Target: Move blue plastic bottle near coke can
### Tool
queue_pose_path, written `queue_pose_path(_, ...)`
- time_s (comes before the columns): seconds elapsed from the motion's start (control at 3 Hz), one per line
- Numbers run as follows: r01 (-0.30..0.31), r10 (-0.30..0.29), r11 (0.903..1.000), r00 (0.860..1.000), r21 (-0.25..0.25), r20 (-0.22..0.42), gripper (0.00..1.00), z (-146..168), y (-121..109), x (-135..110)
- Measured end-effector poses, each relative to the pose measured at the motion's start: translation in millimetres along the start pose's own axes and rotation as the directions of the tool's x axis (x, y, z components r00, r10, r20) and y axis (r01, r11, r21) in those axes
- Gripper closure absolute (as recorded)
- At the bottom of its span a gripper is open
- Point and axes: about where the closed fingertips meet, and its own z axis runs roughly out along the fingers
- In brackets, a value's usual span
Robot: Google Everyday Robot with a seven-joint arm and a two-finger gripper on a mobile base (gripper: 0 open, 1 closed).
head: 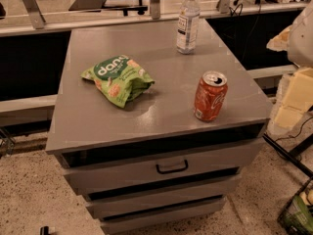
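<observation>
Blue plastic bottle (188, 22) stands upright, far side of table (166, 102); coke can (210, 96) near right, well apart. Gripper in view; it is open. Advised: grasp the bottle mid-body and keep it upright.

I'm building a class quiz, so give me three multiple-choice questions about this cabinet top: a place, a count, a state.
1. Where is the bottle? A. back edge B. front edge C. in a drawer
2. How many things are on the cabinet? A. two B. three C. five
3. How is the can? A. lying B. upright C. crushed
Answers: 1 A, it stands by the far edge; 2 B, bottle, can and snack bag; 3 B, its silver top faces up. The gripper is in view.
</observation>
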Motion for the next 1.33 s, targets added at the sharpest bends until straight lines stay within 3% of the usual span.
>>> queue_pose_path(0.33, 0.0, 0.0, 1.0, 1.0, 0.0, 0.0, 0.0, 0, 0, 0)
queue_pose_path(0.67, -0.002, 0.001, 0.999, 1.0, 0.044, 0.015, 0.0, -7, -21, 0)
queue_pose_path(1.0, -0.022, 0.015, 0.9916, 0.999, 0.127, 0.052, 0.0, -10, -69, -6)
queue_pose_path(1.33, -0.101, 0.076, 0.9696, 0.99, 0.223, 0.118, 0.0, -13, -128, -3)
